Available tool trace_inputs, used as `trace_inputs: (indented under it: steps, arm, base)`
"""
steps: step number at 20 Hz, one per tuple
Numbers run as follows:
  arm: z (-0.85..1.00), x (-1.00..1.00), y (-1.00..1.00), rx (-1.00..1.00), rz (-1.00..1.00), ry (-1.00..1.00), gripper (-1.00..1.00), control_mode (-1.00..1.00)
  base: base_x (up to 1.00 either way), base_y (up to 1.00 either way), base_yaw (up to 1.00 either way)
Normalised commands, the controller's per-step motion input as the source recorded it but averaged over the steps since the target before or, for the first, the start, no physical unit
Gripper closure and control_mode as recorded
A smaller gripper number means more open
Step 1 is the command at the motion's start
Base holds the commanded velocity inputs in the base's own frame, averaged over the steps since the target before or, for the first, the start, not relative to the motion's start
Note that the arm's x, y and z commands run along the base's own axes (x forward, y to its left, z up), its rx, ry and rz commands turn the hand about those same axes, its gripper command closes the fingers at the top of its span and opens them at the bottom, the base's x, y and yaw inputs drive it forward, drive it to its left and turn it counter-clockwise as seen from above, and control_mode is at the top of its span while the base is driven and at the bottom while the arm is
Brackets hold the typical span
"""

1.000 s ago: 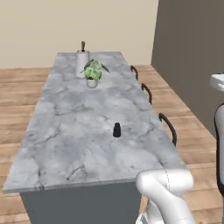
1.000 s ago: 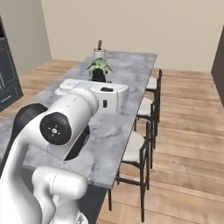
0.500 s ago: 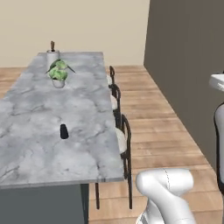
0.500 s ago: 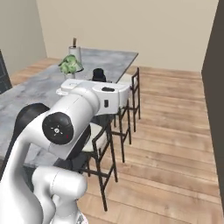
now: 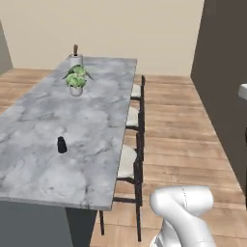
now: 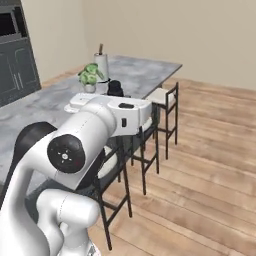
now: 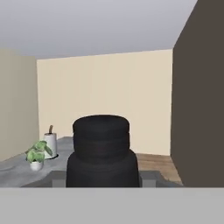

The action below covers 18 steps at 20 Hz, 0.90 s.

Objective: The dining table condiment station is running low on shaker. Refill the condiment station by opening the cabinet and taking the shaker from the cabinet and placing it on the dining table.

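Carrying shaker [image 7: 101, 151] toward dining bench [image 5: 43, 130]; tool [image 6: 115, 89] clamped on it, above bench edge. Twin shaker [image 5: 61, 144] stands on marble. Next we judge: lower, set upright, release.

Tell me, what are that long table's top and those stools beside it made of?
The dining table top looks like polished marble: white with grey veins. The stools seem to have thin black metal frames with pale, perhaps cushioned, seats; the rendering leaves that open.
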Motion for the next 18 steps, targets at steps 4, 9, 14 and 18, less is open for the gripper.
trace_inputs:
  steps: [4, 9, 14, 18]
  arm:
    - [0.0, 0.0, 0.0, 0.0, 0.0, 0.0, 1.0, 1.0]
    - [0.0, 0.0, 0.0, 0.0, 0.0, 0.0, 1.0, 1.0]
    - [0.0, 0.0, 0.0, 0.0, 0.0, 0.0, 1.0, 1.0]
    - [0.0, 0.0, 0.0, 0.0, 0.0, 0.0, 1.0, 1.0]
  base:
    - [0.53, -0.21, 0.58]
    - [0.13, -0.66, 0.56]
    - [0.03, -0.74, 0.56]
    - [0.0, -0.77, 0.56]
